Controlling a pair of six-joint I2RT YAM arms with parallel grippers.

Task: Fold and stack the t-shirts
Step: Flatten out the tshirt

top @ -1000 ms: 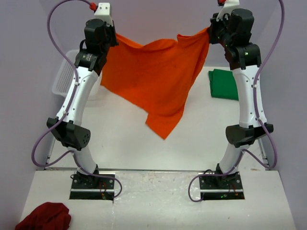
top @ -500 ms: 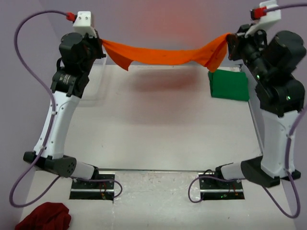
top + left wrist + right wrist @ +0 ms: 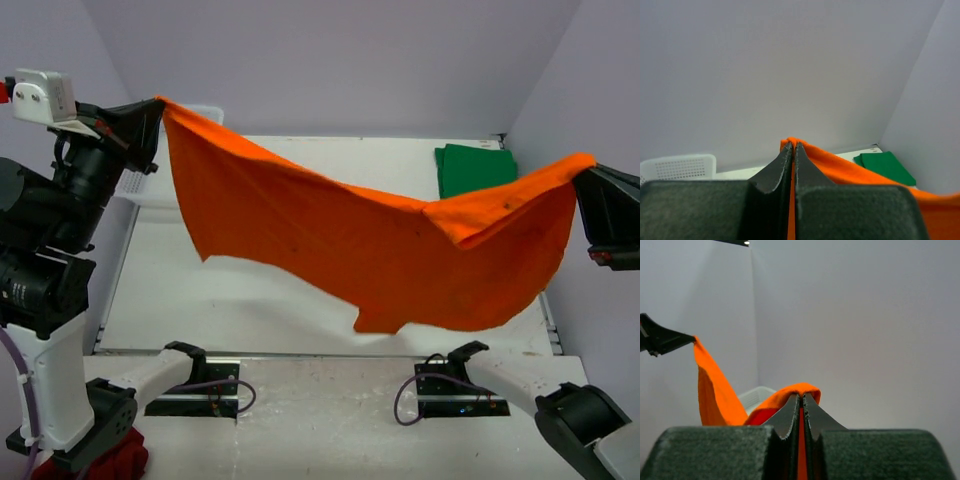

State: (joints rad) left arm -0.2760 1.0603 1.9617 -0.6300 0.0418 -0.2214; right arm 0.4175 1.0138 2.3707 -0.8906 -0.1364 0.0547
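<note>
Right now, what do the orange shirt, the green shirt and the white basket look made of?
The orange shirt looks like soft matte cloth: it sags and creases in mid-air. The green shirt seems matte cloth too, folded flat. The white basket looks like rigid plastic, with a perforated grid wall.

Orange shirt [image 3: 380,245] is stretched in the air between both grippers, above the table [image 3: 300,165]. Left gripper [image 3: 157,108] pinches one corner at far left. Right gripper [image 3: 585,172] pinches an edge at the right. Cloth sags in the middle, lower hem hanging loose, with a doubled-over fold near the right end. Green shirt [image 3: 472,168] lies folded at the table's far right, partly hidden by the orange. Basket [image 3: 203,109] peeks out behind the left corner. Red cloth [image 3: 128,462] sits bottom left by the arm base.
</note>
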